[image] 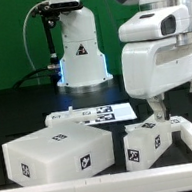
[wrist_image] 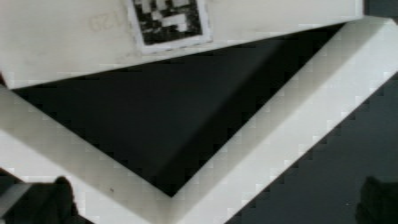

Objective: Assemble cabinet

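Evidently early: large white matte plastic cabinet box [image: 55,153] and smaller white tagged block [image: 147,142] sit side by side, unjoined; my tool [image: 160,112] hangs wide open, empty.

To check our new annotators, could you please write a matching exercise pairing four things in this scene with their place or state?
Things:
1. large cabinet box
2. small cabinet block
3. marker board
4. fingers

Place or state:
A. spread wide open
B. lying flat behind the two cabinet pieces
C. at the front, on the exterior view's left
D. at the front, toward the exterior view's right

Pairs: 1-C, 2-D, 3-B, 4-A
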{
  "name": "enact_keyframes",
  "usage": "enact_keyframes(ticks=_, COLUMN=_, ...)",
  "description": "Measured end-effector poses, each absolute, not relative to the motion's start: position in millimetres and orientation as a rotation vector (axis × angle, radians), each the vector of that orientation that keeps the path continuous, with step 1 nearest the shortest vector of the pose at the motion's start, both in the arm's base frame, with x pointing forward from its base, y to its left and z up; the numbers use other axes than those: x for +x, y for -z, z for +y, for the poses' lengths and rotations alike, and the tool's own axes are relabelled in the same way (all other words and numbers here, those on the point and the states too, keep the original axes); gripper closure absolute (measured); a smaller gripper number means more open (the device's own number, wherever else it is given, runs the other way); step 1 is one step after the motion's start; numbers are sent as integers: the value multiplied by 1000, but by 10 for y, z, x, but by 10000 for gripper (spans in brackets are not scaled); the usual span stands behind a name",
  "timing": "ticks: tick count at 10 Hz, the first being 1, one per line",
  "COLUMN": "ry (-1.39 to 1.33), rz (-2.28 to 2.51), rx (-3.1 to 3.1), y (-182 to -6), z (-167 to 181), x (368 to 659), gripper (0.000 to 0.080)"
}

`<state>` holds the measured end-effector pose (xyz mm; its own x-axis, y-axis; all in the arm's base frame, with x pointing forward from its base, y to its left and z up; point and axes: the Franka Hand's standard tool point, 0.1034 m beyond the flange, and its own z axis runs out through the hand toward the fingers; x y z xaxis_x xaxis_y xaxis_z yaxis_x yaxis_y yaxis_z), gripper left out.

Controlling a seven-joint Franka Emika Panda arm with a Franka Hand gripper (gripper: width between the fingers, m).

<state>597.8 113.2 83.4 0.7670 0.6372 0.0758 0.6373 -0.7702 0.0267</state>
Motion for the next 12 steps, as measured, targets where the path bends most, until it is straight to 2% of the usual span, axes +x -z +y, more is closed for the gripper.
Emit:
enact_keyframes(ticks=4, ry=136, rz=-1042, rx=-2959, y=-843, z=1131, x=5980, gripper=3)
enact_keyframes(ticks=7, ry=191, rz=-541, rx=-3069, y=-912, z=1077, x=5829, gripper=3)
enact_keyframes(ticks=9, ry=191, rz=-613, rx=-3047, y=-916, z=946, x=5883, gripper=3)
enact_keyframes(ticks=12, ry=180, rz=-281, rx=-3063, y=-912, z=1014, x=5867, gripper=3)
